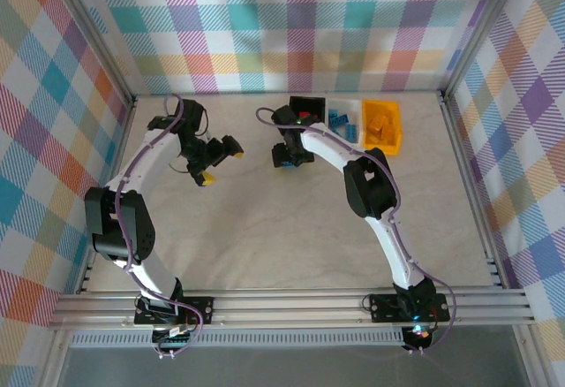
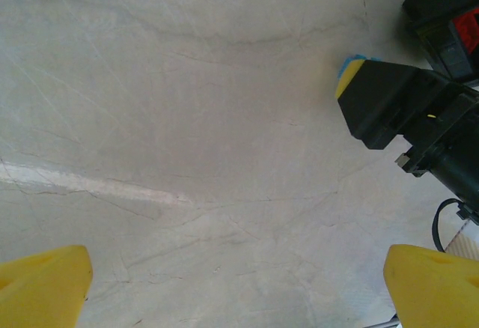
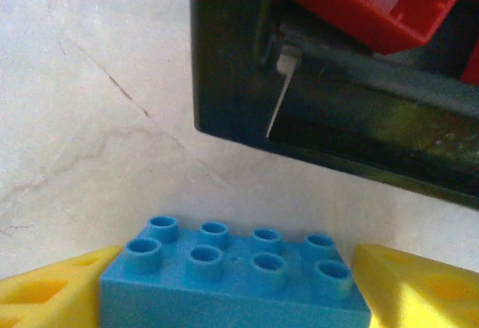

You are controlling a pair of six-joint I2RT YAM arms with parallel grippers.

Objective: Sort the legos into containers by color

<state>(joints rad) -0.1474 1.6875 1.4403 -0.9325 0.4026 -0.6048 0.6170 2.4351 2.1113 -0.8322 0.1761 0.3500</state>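
My right gripper [image 1: 290,155] is closing on a blue lego [image 3: 228,279], its yellow fingers [image 3: 52,294] beside the two short ends of the eight-stud brick, studs facing up. Seen from the right wrist, the brick sits just in front of a near corner of the black bin [image 3: 224,58], apart from its wall; I cannot tell whether it touches the counter [image 1: 265,237] or hangs above it. Red legos [image 3: 374,6] lie inside that black bin. From overhead, the three bins stand in a row at the far edge of the counter: black on the left, the white bin [image 1: 353,103] with blue legos [image 1: 340,120] in the middle, and the yellow-orange bin [image 1: 382,102] with yellow legos [image 1: 381,129] on the right. My left gripper [image 2: 239,290] hovers over bare counter to the left of the right one, spread wide and holding nothing.
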